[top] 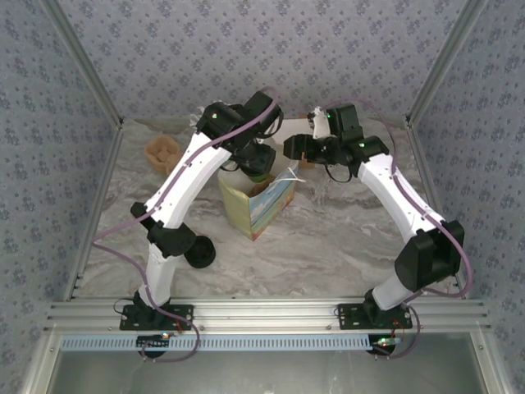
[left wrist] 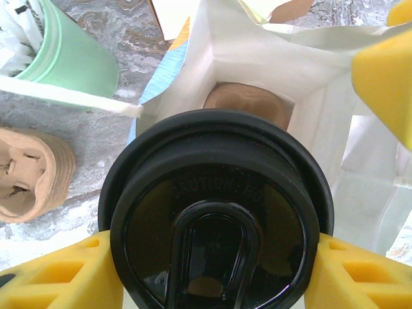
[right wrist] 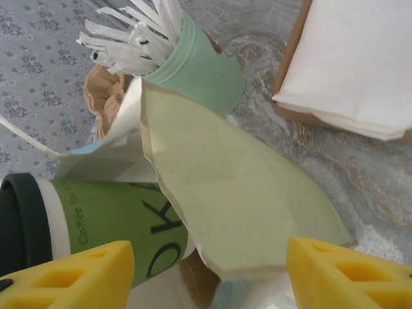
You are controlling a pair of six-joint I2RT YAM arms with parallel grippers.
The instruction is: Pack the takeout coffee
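1. Over the middle of the table [top: 344,238], grips the coffee cup [left wrist: 219,238] in the left gripper [left wrist: 212,273], with 1 yellow finger pressed against each side of the cup just below the black lid.
2. Hangs that cup at the open mouth of the paper bag [top: 258,205], lid facing the left wrist camera, with a brown cup carrier visible inside the bag beyond it.
3. From the right wrist view, shows the cup's green wall [right wrist: 122,219] running behind a flap of the bag; cannot tell how far its lower end is inside.
4. Has the right gripper [right wrist: 209,270] released, its 2 yellow fingers spread wide, with the pale green flap of the bag lying between them and not pinched.
5. Puts that gripper just beside the bag's far right rim in the top view [top: 294,149], across from the left gripper [top: 256,160].
6. Stands the bag upright, its printed side toward the arm bases.
7. Beyond the bag, finds a mint cup [left wrist: 71,61] full of white sticks [right wrist: 129,32], near the bag but apart from it.
8. Left of the mint cup, finds a stack of brown cup carriers on the table.
9. To the far right, finds white napkins [right wrist: 354,64] piled in a brown tray.
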